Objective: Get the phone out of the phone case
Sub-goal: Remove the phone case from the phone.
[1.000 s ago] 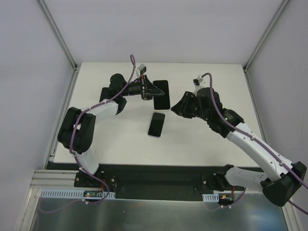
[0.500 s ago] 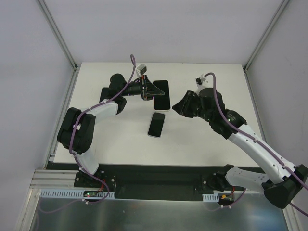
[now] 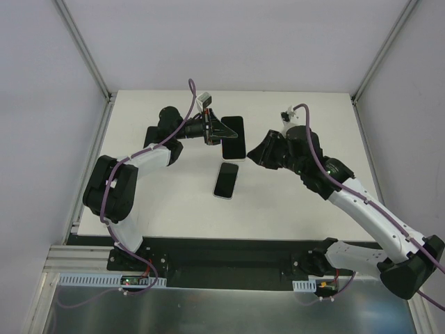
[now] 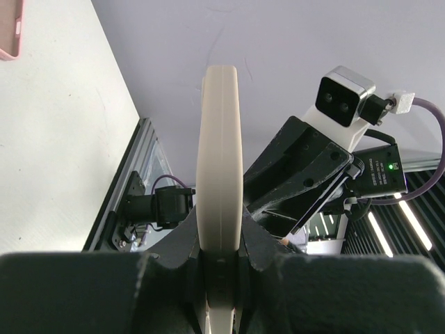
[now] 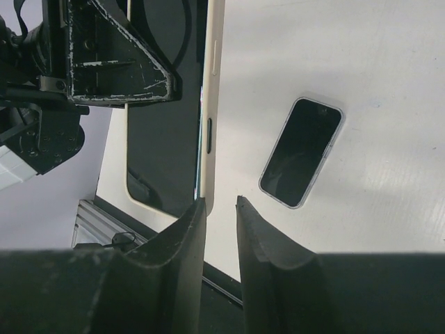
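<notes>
My left gripper [image 3: 220, 130] is shut on a phone in a cream phone case [image 3: 233, 137] and holds it above the table at the back middle. In the left wrist view the case's edge [image 4: 219, 160] stands upright, pinched between the jaws of the left gripper [image 4: 219, 243]. In the right wrist view the phone's dark screen [image 5: 163, 104] faces left and the cream edge [image 5: 212, 83] shows its side buttons. My right gripper [image 5: 221, 202] is open by a narrow gap with nothing in it, just short of the case's near corner. From above, the right gripper [image 3: 259, 154] sits right of the held phone.
A second phone [image 3: 226, 179] in a clear case [image 5: 301, 161] lies screen up on the white table [image 3: 292, 202], below the held one. A flat black object [image 3: 153, 133] lies by the left arm. A pink item [image 4: 8, 28] lies on the table.
The right wrist has shifted very slightly near the held phone. The left arm, the held phone and the phone on the table have not moved.
</notes>
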